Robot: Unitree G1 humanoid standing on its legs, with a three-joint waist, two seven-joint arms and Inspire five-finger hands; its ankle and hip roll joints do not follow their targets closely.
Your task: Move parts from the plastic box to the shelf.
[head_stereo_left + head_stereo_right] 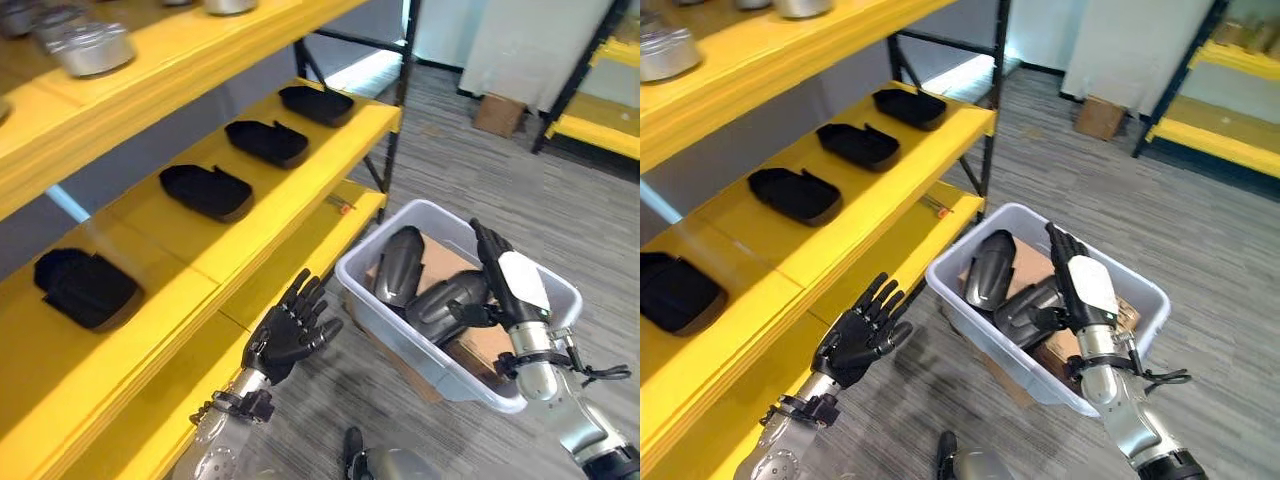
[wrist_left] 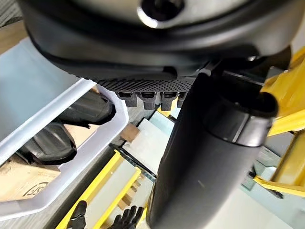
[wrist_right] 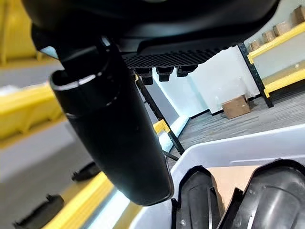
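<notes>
Left eye view: the left hand (image 1: 290, 335) hangs open and empty beside the yellow shelf (image 1: 300, 170), which carries four black parts (image 1: 207, 190). Right eye view: the right hand (image 1: 1080, 285), fingers straight, moves over curved black parts (image 1: 1025, 305) inside the plastic box (image 1: 1145, 285).

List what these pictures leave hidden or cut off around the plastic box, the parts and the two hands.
- Plastic box: its bottom is hidden by the two dark parts and cardboard, so any further parts cannot be told.
- Right hand: it is above the box, over a part, but whether it touches it cannot be told.
- Left hand: open beside the shelf; holds nothing.
- Metal part on the upper shelf: cut off by the picture's edge.
</notes>
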